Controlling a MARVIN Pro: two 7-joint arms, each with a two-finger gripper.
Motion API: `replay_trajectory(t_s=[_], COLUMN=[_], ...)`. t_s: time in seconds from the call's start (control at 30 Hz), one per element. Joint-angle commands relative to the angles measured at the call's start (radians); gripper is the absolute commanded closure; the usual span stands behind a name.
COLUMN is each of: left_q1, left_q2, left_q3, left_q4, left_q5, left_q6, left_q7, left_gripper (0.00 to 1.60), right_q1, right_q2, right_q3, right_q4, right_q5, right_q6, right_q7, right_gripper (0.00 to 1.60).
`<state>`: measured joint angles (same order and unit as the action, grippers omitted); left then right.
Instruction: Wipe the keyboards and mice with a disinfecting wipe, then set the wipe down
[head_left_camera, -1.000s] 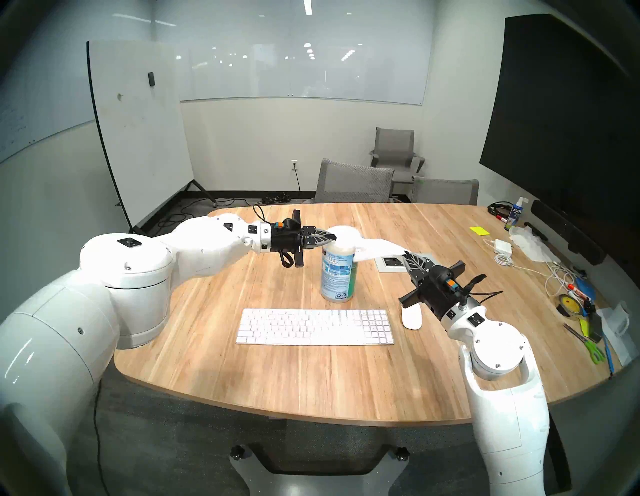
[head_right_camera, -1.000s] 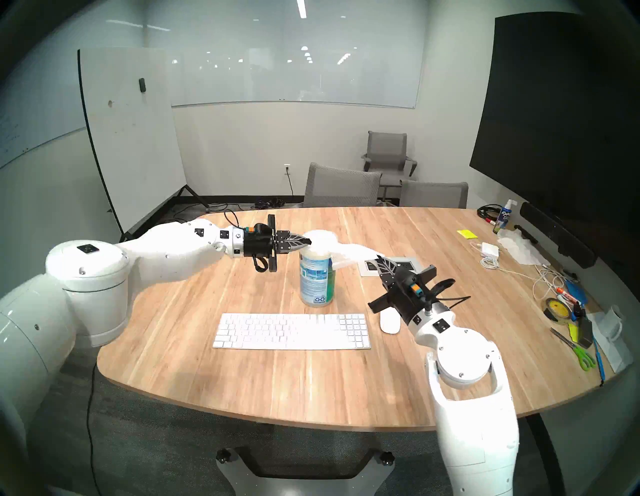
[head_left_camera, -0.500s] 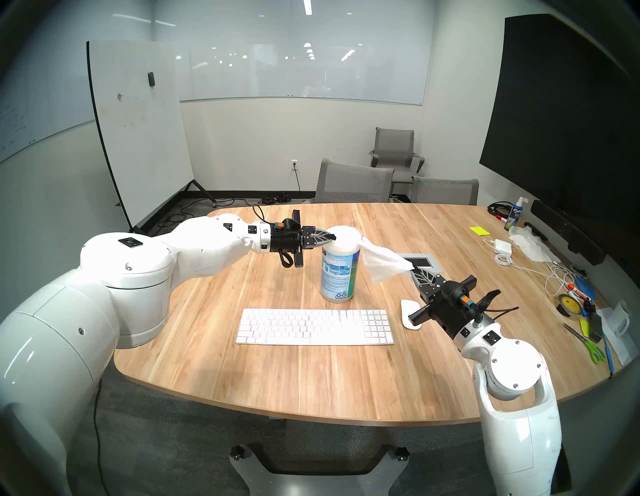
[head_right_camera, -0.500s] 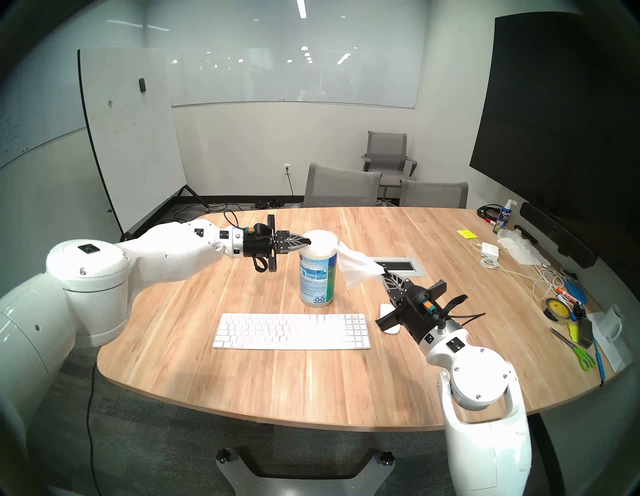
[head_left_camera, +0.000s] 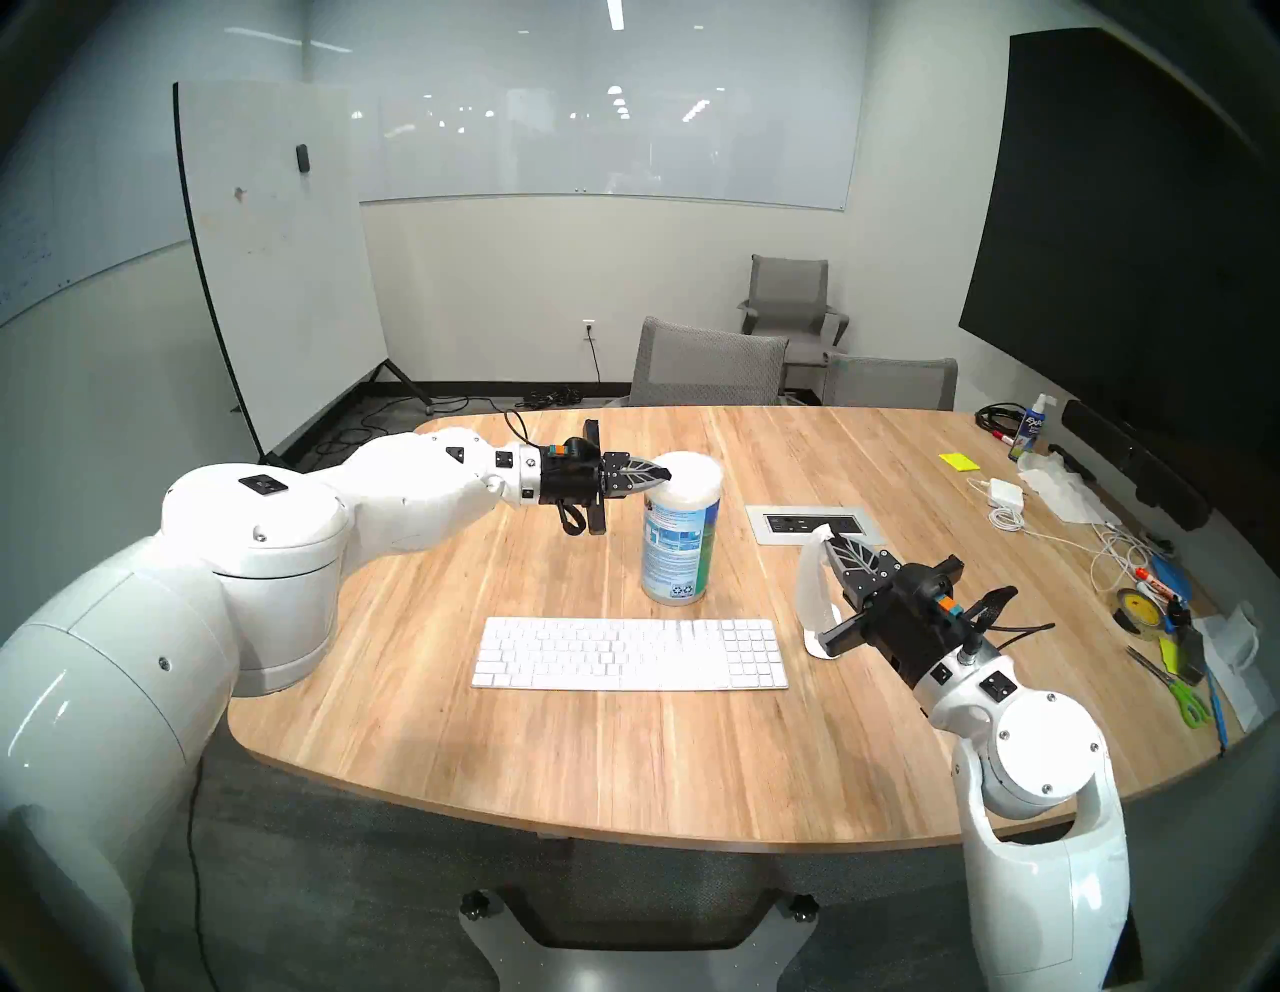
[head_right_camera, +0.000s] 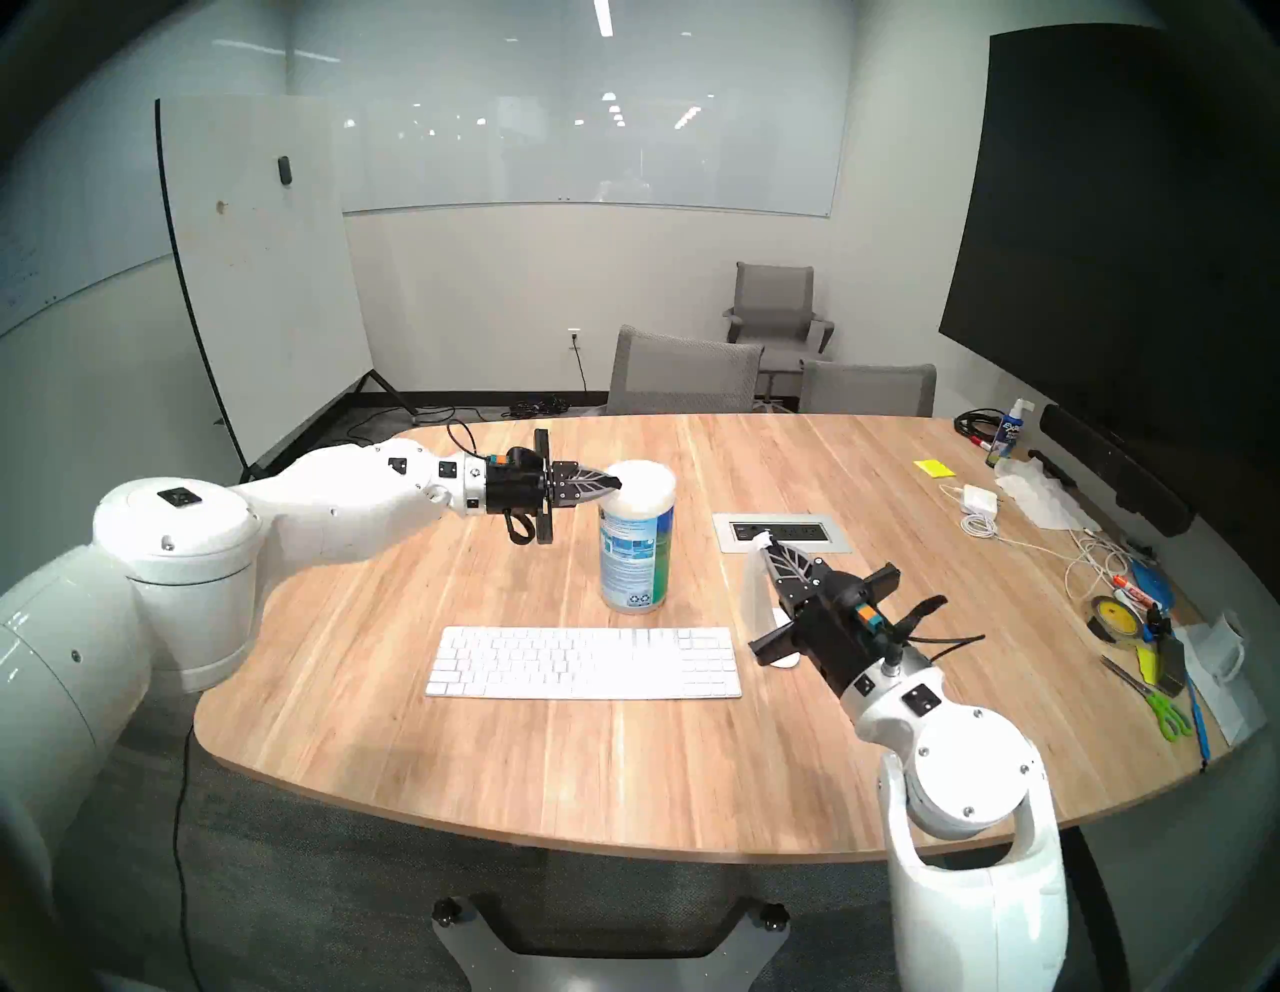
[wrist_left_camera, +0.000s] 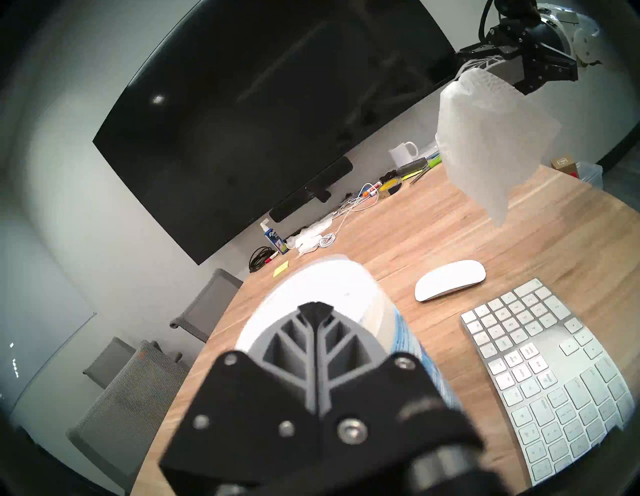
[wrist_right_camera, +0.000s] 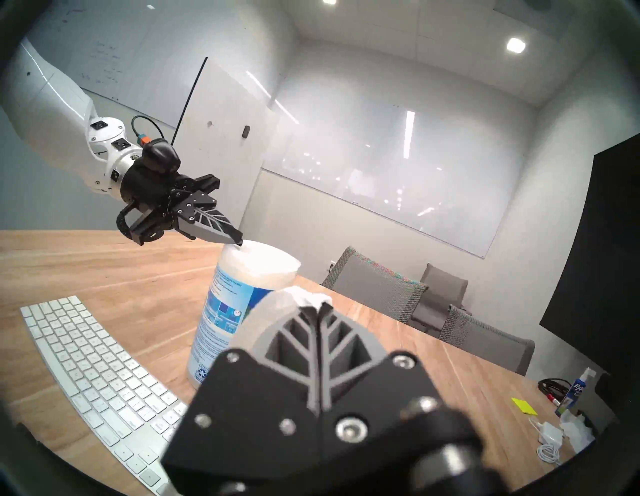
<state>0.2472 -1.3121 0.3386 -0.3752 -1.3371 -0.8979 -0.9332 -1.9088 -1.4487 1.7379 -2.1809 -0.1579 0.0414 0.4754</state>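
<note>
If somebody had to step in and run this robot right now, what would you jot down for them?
Right gripper: jaws shut on the wipe, which hangs free above the mouse, clear of the canister.
Left gripper: jaws shut, tips resting on the canister's lid, apparently steadying it.
Keyboard lies in front of the canister; the mouse is just to its right, under the right arm.
Done: one wipe pulled out.
Left: wipe the keyboard and the mouse, then set the wipe down on the table.

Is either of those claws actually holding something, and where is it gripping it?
The right gripper pinches the wipe by its top corner; the rest hangs free. The left gripper holds nothing.
</note>
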Motion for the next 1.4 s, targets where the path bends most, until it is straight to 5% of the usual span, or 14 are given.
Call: replay_trajectory(t_s=[0.0,1.07,1.1,1.37], left_q1=[-0.005,0.0,0.002,0.028], left_q2=[-0.002,-0.013,-0.015,-0.035], left_q3=[0.006,0.043,0.042,0.032], left_q4=[0.002,0.008,0.012,0.03], left_q5=[-0.003,-0.046,-0.05,-0.072], left_q6=[0.0,-0.021,-0.018,-0.045], left_q7=[-0.105,-0.078,-0.081,-0.06], left_gripper=[1.6,1.6,0.0,0.0], right_q1=[0.001,-0.008,-0.008,-0.015], right_q2=[-0.007,-0.013,-0.014,-0.013], right_q3=[-0.007,-0.035,-0.035,-0.035], right_q4=[-0.041,-0.044,-0.044,-0.065], right_q5=[0.001,-0.054,-0.054,-0.058], right_q6=[0.004,0.009,0.009,0.014], right_q7=[-0.004,-0.02,-0.02,-0.018], right_gripper=[1.6,1.6,1.6,1.6])
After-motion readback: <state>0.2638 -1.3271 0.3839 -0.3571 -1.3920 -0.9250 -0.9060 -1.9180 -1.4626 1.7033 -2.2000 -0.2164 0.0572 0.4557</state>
